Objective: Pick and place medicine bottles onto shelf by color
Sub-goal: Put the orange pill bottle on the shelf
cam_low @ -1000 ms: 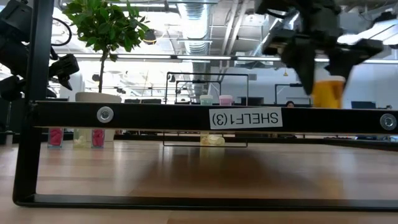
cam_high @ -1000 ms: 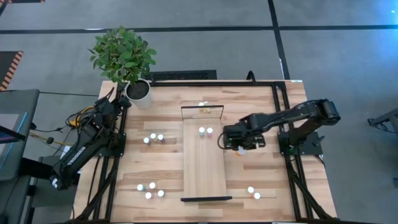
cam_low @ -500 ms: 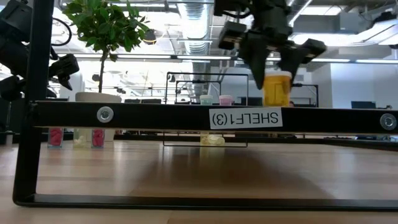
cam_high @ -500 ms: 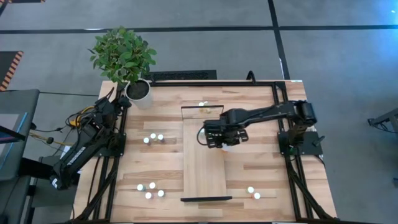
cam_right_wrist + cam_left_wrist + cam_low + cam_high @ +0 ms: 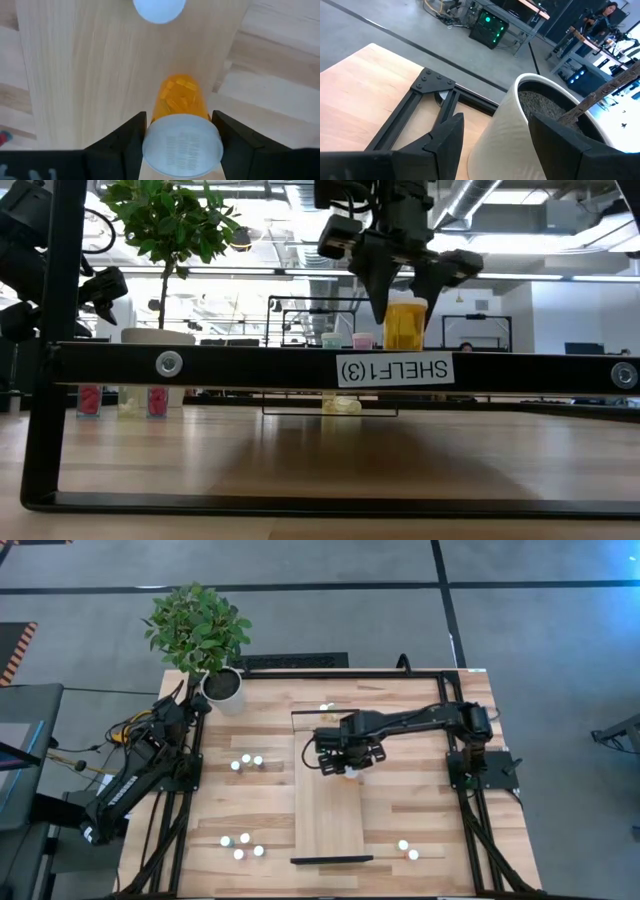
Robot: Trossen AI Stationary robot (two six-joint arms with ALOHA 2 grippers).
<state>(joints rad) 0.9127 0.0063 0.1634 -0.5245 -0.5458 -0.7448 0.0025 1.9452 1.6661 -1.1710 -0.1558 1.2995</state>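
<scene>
My right gripper is over the far half of the light-wood shelf and is shut on the orange medicine bottle, which has a white cap. A teal bottle and a pink bottle stand on the shelf just beyond it. Two more bottles stand on the table just beyond the shelf's far end. My left gripper is open at the table's far left, its fingers on either side of the white plant pot ahead of them. My right gripper pinches the orange bottle's top, at the cap's sides, between its two fingers. The fingers come from above, pointing down. The bottle hangs upright below them. The shelf's black frame bar hides its bottom, so I cannot tell whether it is clear of the shelf.
Small white-capped bottles stand in groups on the table: three at the left, several at the near left and two at the near right. The plant stands at the far left corner. A black frame runs along the table's edges.
My right gripper has carried the orange bottle toward the table's left edge, from beside the shelf's right edge to over its far half. The bottle has stayed upright in the hold.
</scene>
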